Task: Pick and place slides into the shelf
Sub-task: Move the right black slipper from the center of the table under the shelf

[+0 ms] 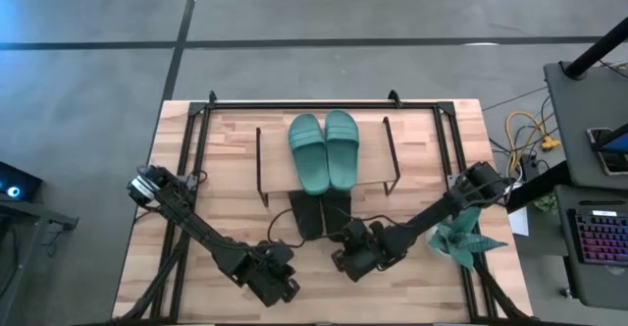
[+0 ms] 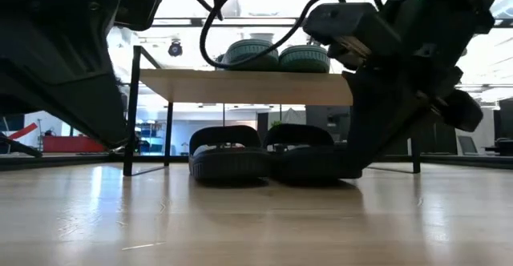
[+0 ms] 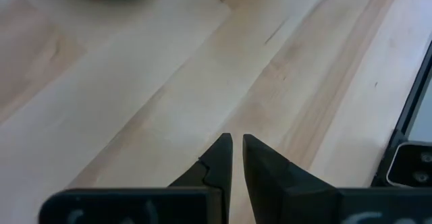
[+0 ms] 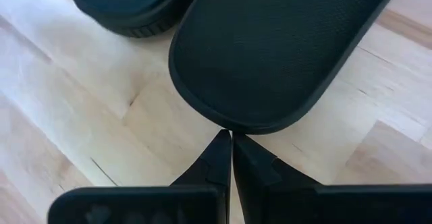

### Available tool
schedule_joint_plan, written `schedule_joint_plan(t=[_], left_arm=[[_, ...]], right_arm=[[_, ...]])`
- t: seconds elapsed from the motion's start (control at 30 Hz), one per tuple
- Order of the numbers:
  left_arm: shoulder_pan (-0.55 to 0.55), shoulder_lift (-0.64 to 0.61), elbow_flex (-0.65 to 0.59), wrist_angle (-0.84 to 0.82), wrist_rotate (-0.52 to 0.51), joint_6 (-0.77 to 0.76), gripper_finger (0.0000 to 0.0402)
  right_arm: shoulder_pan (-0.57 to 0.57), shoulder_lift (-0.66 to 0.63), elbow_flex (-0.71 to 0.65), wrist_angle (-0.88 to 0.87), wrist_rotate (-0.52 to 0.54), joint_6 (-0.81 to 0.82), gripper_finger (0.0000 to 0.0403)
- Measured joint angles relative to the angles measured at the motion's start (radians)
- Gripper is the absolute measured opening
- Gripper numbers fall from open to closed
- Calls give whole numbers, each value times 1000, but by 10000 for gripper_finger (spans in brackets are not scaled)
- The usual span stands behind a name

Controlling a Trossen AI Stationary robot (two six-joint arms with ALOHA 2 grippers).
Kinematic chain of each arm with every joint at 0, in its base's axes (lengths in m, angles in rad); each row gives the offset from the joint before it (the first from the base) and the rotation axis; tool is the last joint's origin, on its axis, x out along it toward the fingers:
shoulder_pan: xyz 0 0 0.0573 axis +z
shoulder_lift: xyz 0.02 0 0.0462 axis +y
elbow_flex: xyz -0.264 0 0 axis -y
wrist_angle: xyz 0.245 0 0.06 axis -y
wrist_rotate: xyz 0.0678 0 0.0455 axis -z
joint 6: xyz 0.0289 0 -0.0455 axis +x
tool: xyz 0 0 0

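We see a light wooden table (image 1: 235,169) of butcher-block planks, ringed by a black frame (image 1: 294,103), on a grey concrete floor (image 1: 88,71). On it stands the shelf (image 1: 280,159): two teal-green slides (image 1: 325,149) lie side by side on its top board, and two black slides (image 2: 264,155) sit beneath it, heels protruding toward the arms. The right gripper (image 4: 231,150), jaws pressed together and empty, has its tips right at the heel of the right-hand black slide (image 4: 270,55). The left gripper (image 3: 236,153) hangs over bare wood at the near edge, jaws nearly together, holding nothing. A green spiky plant (image 1: 461,236) stands at the table's right. Beyond, the low view shows a bright workshop.
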Motion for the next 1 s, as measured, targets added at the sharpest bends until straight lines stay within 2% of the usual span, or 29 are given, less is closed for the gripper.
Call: schedule_joint_plan(t=[0.3, 0.47, 0.6, 0.77, 1.0], left_arm=[[23, 0, 0, -4, -75, -43, 21], [82, 0, 0, 3, -114, -39, 22], [137, 0, 3, 63, -114, 78, 22], [205, 0, 0, 43, -139, 111, 22], [236, 11, 0, 54, -133, 143, 22]], right_arm=[[24, -43, 16, 26, 7, -136, 9], [68, -87, 20, 17, 36, -132, 9], [94, -110, 20, -22, 46, -96, 9], [117, -119, 20, -93, 46, -51, 9], [128, -119, 17, -137, 47, -17, 9]])
